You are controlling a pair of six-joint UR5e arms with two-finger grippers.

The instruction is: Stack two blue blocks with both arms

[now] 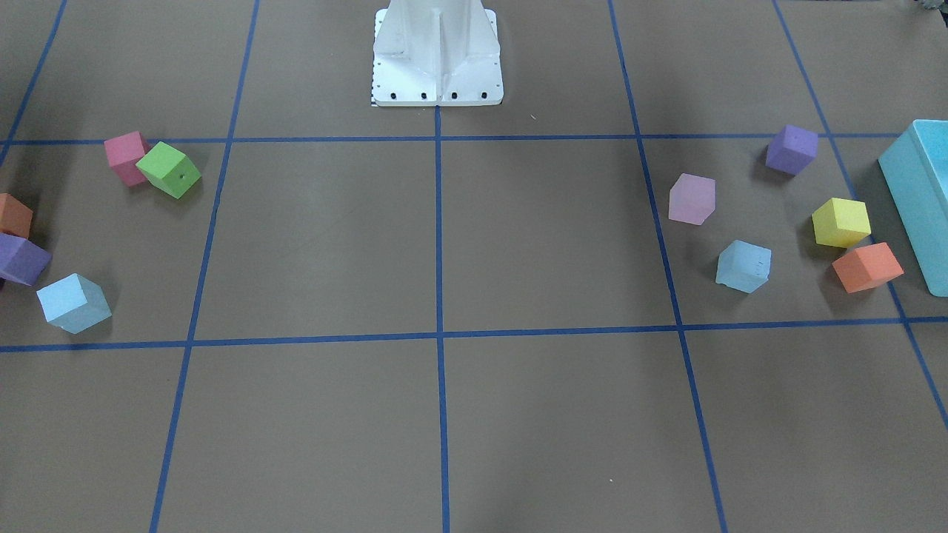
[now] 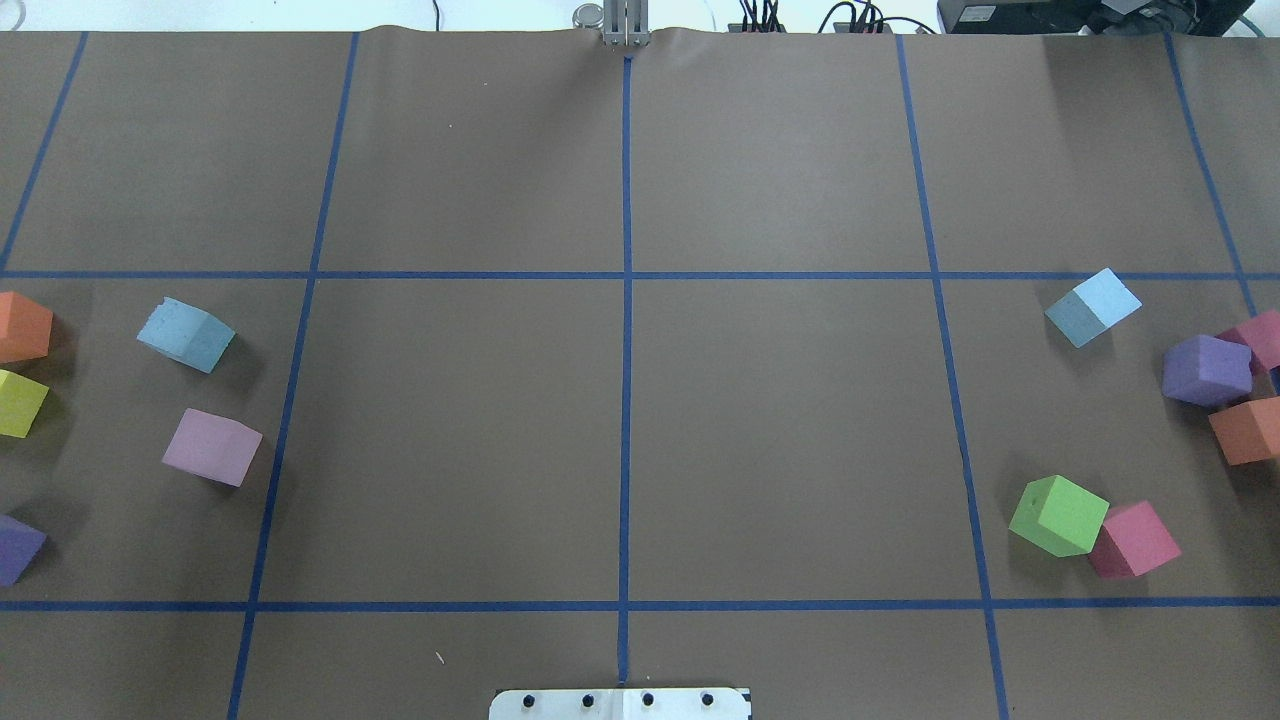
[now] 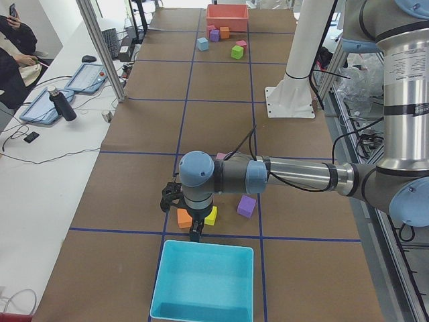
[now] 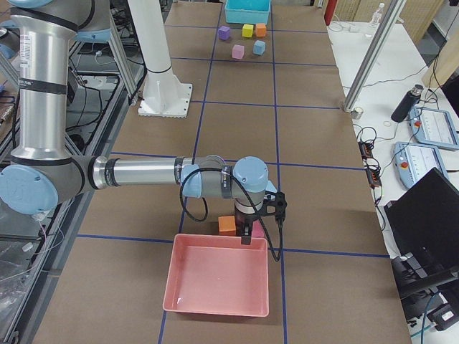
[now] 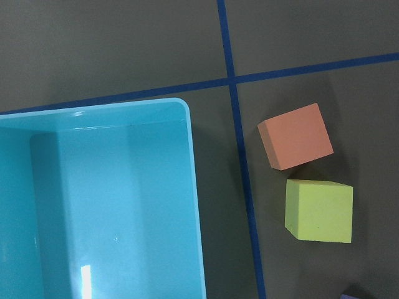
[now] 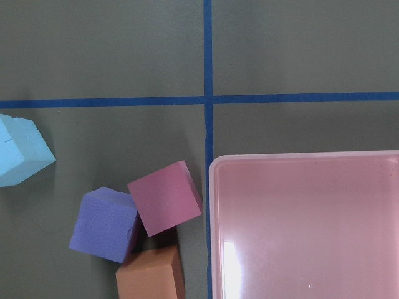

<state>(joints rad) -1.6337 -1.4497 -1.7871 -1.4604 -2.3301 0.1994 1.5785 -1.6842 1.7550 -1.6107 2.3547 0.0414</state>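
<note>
Two pale blue blocks lie far apart on the brown table. One is on my left side (image 2: 186, 334), also in the front view (image 1: 743, 266). The other is on my right side (image 2: 1092, 306), also in the front view (image 1: 74, 302) and at the left edge of the right wrist view (image 6: 22, 152). My left gripper (image 3: 196, 233) hangs over the edge of the turquoise box, beside an orange and a yellow cube. My right gripper (image 4: 246, 236) hangs over the edge of the pink tray. Neither shows in the overhead or front views, so I cannot tell if they are open or shut.
The turquoise box (image 5: 112, 199) stands at my left table end with orange (image 5: 296, 136) and yellow (image 5: 319, 210) cubes beside it. The pink tray (image 6: 305, 224) is at my right end, next to magenta (image 6: 165, 198), purple (image 6: 106, 224) and orange (image 6: 151, 274) cubes. A green cube (image 2: 1058, 514) touches a pink one (image 2: 1135, 540).
</note>
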